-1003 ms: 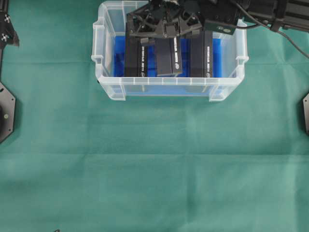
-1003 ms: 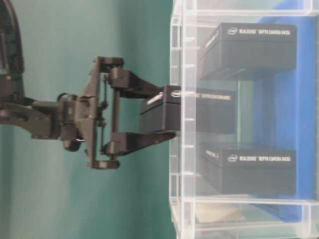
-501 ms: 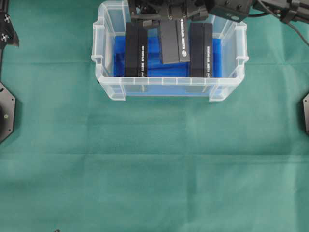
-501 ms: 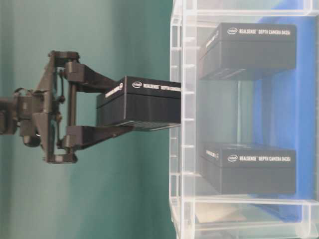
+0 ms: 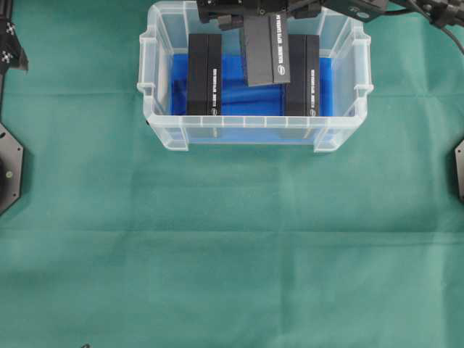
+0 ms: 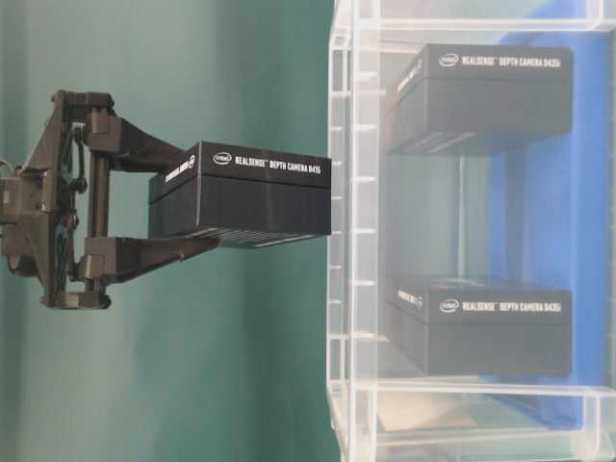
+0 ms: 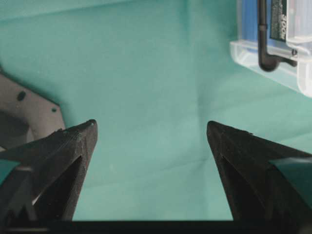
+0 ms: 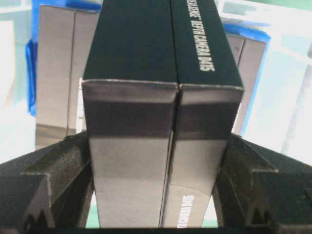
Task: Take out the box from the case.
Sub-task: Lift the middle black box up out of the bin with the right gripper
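Just above the rim of the case (image 6: 339, 289), the box (image 6: 241, 192), a stiff, light-looking smooth carton, sits clamped across its long flat sides by the right gripper (image 6: 144, 207), while the left gripper (image 7: 151, 141) stands apart and empty

A green cloth (image 5: 232, 254) covers the tabletop, smooth apart from faint creases. On a blue cloth (image 5: 246, 98) lie two black boxes, parallel and well apart, blue showing between them. In the overhead view the left spare box (image 5: 203, 76) sits along the blue cloth's left edge and the right spare box (image 5: 304, 90) along its right edge. Each bears white print down one long side; the table-level view shows it reads "REALSENSE DEPTH CAMERA D435i". A black angular plate (image 5: 9, 167) lies on the green cloth at the left border and another plate (image 5: 459, 170) at the right border. Part of the black left arm shows in the top left corner.
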Controlling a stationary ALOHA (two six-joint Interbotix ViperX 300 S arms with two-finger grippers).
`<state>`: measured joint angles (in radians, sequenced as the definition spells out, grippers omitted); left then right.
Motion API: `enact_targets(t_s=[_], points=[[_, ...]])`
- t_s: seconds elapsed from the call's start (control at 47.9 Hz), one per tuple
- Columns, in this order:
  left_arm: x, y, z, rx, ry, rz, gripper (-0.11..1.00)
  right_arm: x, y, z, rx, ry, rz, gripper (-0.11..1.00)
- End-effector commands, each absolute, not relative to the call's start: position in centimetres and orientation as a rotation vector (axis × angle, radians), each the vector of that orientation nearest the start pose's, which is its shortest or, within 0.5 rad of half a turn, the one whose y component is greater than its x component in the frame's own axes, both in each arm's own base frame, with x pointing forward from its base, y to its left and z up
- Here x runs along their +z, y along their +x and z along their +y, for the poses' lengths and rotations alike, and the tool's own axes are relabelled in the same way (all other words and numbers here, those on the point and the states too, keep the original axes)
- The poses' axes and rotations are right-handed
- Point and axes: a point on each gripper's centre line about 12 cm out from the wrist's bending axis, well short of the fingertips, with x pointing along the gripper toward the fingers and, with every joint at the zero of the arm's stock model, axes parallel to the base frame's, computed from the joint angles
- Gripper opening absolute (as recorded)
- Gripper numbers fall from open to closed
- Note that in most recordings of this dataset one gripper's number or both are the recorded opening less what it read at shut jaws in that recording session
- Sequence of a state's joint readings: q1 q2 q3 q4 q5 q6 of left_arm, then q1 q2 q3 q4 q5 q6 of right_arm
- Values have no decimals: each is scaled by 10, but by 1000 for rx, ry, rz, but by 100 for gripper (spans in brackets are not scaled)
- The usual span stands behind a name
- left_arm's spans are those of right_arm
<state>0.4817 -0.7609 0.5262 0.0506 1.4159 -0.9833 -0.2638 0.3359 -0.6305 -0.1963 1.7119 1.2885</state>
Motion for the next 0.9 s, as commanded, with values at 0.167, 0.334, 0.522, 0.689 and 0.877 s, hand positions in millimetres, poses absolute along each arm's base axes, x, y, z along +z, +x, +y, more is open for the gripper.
enact_targets(t_s=[0.167,0.334,0.522,0.689,0.877], points=[[352,152,87,1011,-1093,837,94,398,424,-138,-1211,1122,883,67],[352,151,87,1013,-1094,840,94,398,424,-138,-1211,1122,883,67],[351,151,86,1018,-1096,848,94,398,424,-138,-1211,1122,883,67],[351,150,86,1023,-1096,858,94,398,424,-138,-1211,1122,883,67],[351,150,86,1021,-1095,857,94,398,424,-138,-1211,1122,883,67]])
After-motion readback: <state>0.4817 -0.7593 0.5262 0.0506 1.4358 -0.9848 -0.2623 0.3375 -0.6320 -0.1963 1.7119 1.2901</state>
